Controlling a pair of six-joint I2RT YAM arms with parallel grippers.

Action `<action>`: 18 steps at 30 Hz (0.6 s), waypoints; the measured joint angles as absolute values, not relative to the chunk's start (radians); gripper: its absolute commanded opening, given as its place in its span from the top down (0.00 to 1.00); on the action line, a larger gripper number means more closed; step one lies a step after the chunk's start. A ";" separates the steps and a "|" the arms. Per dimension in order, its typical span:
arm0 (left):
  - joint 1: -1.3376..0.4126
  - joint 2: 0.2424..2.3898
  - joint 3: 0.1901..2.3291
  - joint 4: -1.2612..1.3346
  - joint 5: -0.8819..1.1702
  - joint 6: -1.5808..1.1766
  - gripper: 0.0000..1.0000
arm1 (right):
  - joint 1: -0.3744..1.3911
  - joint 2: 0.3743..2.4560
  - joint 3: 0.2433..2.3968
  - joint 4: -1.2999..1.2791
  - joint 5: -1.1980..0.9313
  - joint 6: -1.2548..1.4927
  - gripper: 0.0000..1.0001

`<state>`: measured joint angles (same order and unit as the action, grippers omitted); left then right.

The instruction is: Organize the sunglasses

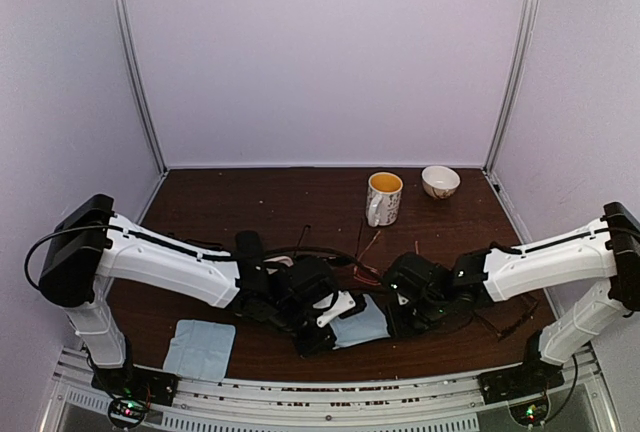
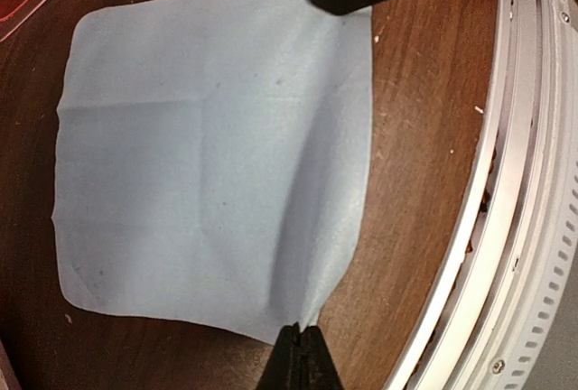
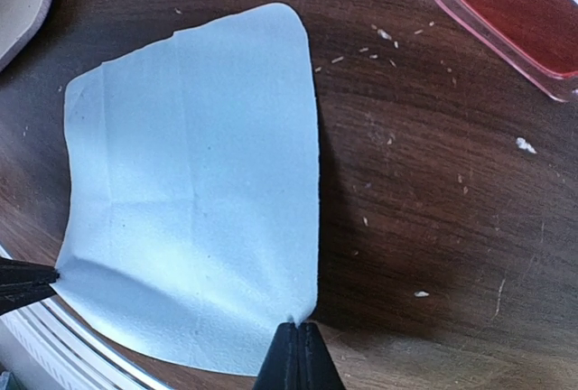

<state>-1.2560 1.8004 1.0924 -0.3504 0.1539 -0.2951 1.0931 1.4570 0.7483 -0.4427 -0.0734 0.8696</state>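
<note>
Sunglasses (image 3: 515, 11) nr blue cloth (image 3: 199, 200), L gripper (image 2: 300, 354) & R gripper (image 3: 293, 354) pinching its corners

Seen from above, the two arms cover most of a light-blue cloth (image 1: 365, 330) lying between them. Thin dark-framed sunglasses (image 1: 508, 319) beside the right arm are too small and dim to make out. In the right wrist view, the pink-red sunglasses (image 3: 515, 6) run off the picture's top edge, showing only one lens.
</note>
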 measured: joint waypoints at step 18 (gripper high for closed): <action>-1.240 1.808 1.122 -0.366 0.168 -0.347 1.00 | 1.093 1.534 0.849 -0.562 -0.029 0.859 1.00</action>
<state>-1.2400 1.8080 1.1221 -0.3656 0.1677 -0.3470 1.0935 1.5337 0.8486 -0.5621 -0.0292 0.8593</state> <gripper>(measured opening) 0.007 0.005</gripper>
